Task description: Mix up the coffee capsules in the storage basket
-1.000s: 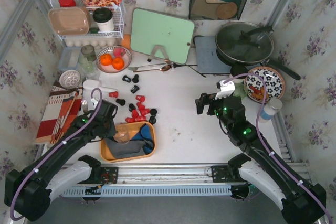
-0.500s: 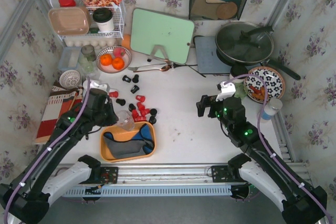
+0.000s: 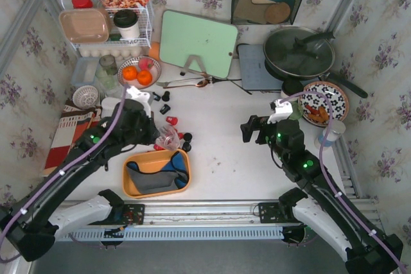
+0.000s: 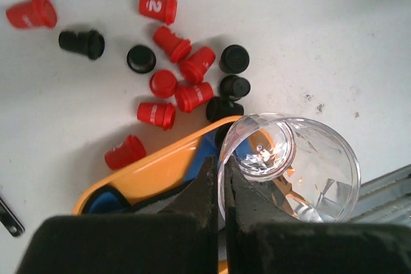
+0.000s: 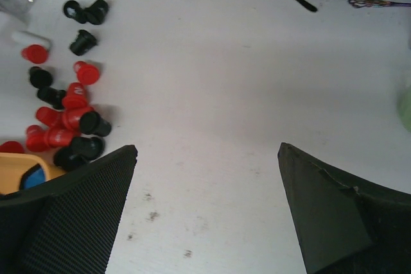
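Note:
Red and black coffee capsules lie loose on the white table just beyond the storage basket, an orange tray with a blue-grey cloth inside. My left gripper is shut on the rim of a clear plastic cup, which hangs empty over the basket's far edge, beside the capsules. My right gripper stands open over bare table to the right of the capsules, nothing between its fingers.
A bowl of oranges and a spoon lie behind the capsules. A green cutting board, a lidded pan, a patterned plate, a wire rack and a striped cloth ring the table.
My left arm has carried the clear cup from inside the basket up and away to the capsules at its far edge. The right arm has hardly moved.

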You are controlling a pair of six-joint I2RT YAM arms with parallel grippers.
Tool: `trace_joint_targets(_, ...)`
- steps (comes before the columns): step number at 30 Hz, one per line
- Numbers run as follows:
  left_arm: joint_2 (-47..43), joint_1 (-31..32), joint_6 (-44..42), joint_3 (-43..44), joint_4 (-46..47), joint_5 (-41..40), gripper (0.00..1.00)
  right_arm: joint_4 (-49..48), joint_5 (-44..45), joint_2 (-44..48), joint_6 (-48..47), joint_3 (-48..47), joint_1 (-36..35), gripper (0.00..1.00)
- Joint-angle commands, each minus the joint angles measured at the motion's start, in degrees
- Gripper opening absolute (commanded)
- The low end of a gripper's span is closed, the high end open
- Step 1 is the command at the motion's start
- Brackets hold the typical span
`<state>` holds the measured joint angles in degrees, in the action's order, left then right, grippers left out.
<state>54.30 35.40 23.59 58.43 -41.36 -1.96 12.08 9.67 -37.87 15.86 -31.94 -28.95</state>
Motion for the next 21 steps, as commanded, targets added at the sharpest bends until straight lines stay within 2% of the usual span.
trace_joint_targets(1,3.55,6.74,-2.87,1.92,6.61,-9.16,0.0,-3.68,-4.79,-0.79,5.42,-1.19,-0.21,1.0)
trace_joint_targets(7,12.17,18.04,-7.83,6.84,12.27,-23.6,0.0,-5.91,-6.68,-2.68,10.33,-3.21,-1.43,1.0)
trace_joint_targets(12,19.18,24.05,-12.62,10.74,17.12,-33.34,0.0,-6.71,-6.81,-2.07,13.17,-3.83,-3.66,0.98)
trace_joint_targets(17,25.97,26.37,-11.29,14.59,18.1,-36.92,0.0,-7.81,-8.1,-1.25,16.72,-3.11,-4.38,0.86)
trace_joint_targets(21,32.47,27.35,-7.69,19.52,15.02,-39.24,0.0,-9.55,-9.38,-1.72,19.14,-2.15,-4.77,0.75)
